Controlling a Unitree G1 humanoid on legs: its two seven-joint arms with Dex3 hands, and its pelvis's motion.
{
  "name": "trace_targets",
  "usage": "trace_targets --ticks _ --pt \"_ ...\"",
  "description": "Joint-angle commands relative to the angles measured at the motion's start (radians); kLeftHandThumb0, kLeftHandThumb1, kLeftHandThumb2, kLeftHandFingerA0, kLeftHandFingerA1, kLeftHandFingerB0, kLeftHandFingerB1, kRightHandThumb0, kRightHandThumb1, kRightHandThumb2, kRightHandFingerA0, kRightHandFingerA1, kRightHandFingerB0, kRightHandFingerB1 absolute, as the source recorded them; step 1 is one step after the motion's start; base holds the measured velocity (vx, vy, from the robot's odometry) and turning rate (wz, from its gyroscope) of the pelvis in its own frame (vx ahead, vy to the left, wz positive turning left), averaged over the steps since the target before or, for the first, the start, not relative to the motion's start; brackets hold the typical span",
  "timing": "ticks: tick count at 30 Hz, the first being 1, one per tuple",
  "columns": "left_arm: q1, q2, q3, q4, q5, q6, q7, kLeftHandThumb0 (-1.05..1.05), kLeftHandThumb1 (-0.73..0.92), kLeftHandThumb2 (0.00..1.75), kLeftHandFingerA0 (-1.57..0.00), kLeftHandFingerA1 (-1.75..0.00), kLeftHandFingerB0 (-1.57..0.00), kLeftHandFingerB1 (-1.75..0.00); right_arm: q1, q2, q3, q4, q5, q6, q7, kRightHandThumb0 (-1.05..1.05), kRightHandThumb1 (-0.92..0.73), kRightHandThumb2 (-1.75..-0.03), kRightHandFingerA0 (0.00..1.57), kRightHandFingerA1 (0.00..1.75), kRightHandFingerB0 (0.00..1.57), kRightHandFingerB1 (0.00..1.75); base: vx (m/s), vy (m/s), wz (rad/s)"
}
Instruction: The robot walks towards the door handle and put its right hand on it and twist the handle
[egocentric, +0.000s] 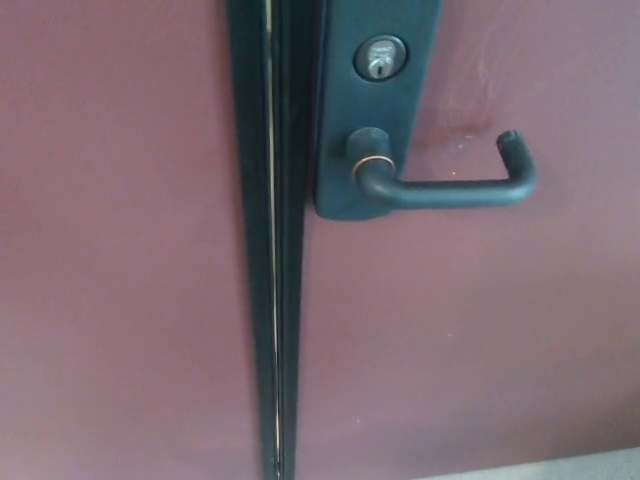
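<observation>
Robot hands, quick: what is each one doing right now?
Left robot hand: not in view.
Right robot hand: not in view; nothing touches the door handle.

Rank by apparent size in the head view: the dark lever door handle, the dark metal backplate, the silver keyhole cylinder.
1. Dark metal backplate, though the picture's top edge crops it.
2. Dark lever door handle.
3. Silver keyhole cylinder, clearly smallest.

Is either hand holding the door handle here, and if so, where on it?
Nothing is held. Neither hand is in view; the door handle stands untouched.
</observation>
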Motion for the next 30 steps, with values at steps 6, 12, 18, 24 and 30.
trace_targets --ticks 6,12,18,24,30 --pt "0.002 0.004 -0.012 0.004 0.013 0.004 -0.005 -0.13 0.65 0.59 -0.63 -0.47 -0.48 -0.41 0.013 0.001 -0.005 0.004 0.005 0.001 0.002 -0.30 -0.72 -0.61 0.56 0.43 0.47 0.39 0.00 -0.073 0.01" --pt "0.004 0.002 -0.010 -0.001 0.007 -0.001 -0.012 -0.13 0.66 0.59 -0.63 -0.47 -0.48 -0.41 0.018 -0.006 -0.003 0.001 0.005 -0.004 0.006 -0.30 -0.72 -0.61 0.56 0.44 0.48 0.39 0.00 0.000 0.00" --pt "0.027 -0.010 -0.003 -0.006 0.000 -0.001 -0.001 -0.13 0.66 0.59 -0.63 -0.47 -0.49 -0.41 0.028 -0.040 -0.162 -0.044 0.130 -0.048 -0.023 -0.28 -0.72 -0.61 0.55 0.45 0.43 0.38 0.00 0.000 0.00" --pt "0.025 -0.007 -0.010 -0.007 0.008 0.001 -0.004 -0.13 0.66 0.59 -0.64 -0.48 -0.48 -0.40 0.095 0.017 -0.411 -0.201 0.325 -0.132 -0.010 -0.33 -0.69 -0.60 0.48 0.46 0.43 0.40 0.00 0.000 0.00" --pt "0.031 -0.005 -0.014 -0.003 0.012 -0.002 -0.002 -0.13 0.66 0.59 -0.64 -0.48 -0.48 -0.40 0.258 0.056 -0.518 -0.596 0.422 -0.066 0.064 -0.38 -0.50 -0.84 0.39 0.57 0.34 0.52 0.00 0.000 0.00"
